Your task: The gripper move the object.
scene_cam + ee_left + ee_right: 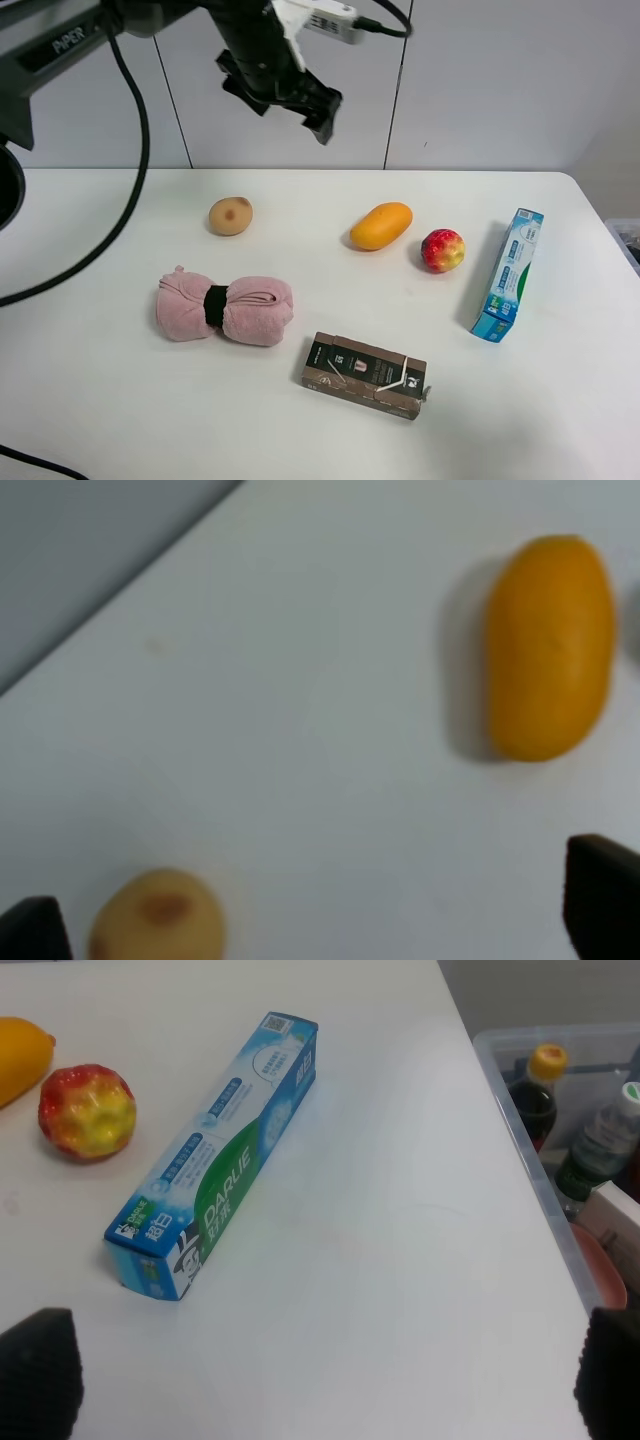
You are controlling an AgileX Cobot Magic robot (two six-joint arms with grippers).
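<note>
The object, a small red ball with yellow blotches (442, 250), lies on the white table (120, 420) right of centre, between an orange mango (381, 225) and a toothpaste box (508, 275). It also shows in the right wrist view (87, 1111). My left gripper (288, 103) hangs open and empty high above the table's back edge, left of the ball; in the left wrist view (320, 925) its black fingertips (603, 905) stand wide apart. My right gripper (325, 1380) is open and empty, with the ball off to one side beyond the box; it is out of the exterior view.
A tan potato (230, 216) lies at the back left and a rolled pink towel (225, 308) in front of it. A brown carton (365, 373) lies near the front. A clear bin with bottles (560, 1090) stands past the table's right edge.
</note>
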